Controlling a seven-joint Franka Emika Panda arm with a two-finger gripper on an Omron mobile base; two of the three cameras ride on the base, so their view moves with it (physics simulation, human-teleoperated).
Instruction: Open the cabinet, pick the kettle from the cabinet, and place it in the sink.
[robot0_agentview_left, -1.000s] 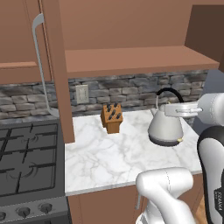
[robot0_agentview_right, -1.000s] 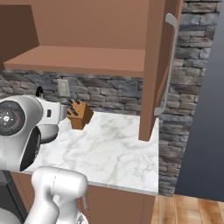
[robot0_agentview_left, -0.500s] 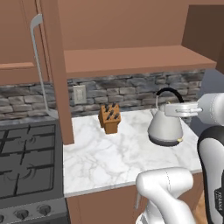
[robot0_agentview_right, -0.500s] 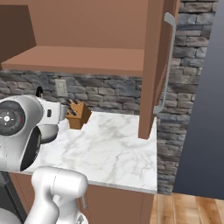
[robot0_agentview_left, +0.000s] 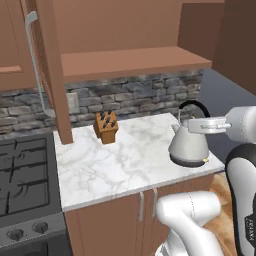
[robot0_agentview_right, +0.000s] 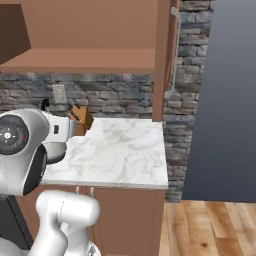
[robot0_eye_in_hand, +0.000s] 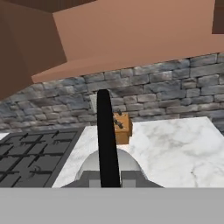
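Looking first at the left base view, the cabinet (robot0_agentview_left: 125, 55) stands open, its door (robot0_agentview_left: 50, 70) swung out edge-on with the long silver bar handle (robot0_agentview_left: 34, 60) on its outer face, and the shelf inside is bare. The kettle (robot0_agentview_left: 189, 144) is out of it, hanging over the right end of the marble counter (robot0_agentview_left: 115, 160), near the front edge. The gripper (robot0_agentview_left: 197, 125) is clamped on the black arched handle at the top. Whether the base clears the marble or rests on it is hard to judge from this angle; it looks slightly lifted. A wooden knife block (robot0_agentview_left: 106, 127) stands near the stone backsplash, well apart from the kettle, and a stove (robot0_agentview_left: 22, 170) lies to the left.

In the right base view the other cabinet door (robot0_agentview_right: 167, 55) is also open, and the arm's white body hides most of the kettle; only a sliver of its black handle and a bit of its lower body show beside the knife block.

In the hand view the black handle runs straight up from between the finger tips (robot0_eye_in_hand: 131, 177), which are shut tight on it, with the kettle's grey dome just below.

So opening and picking appear done. What is left is carrying the kettle to the sink and setting it down, which likely means the base must travel.
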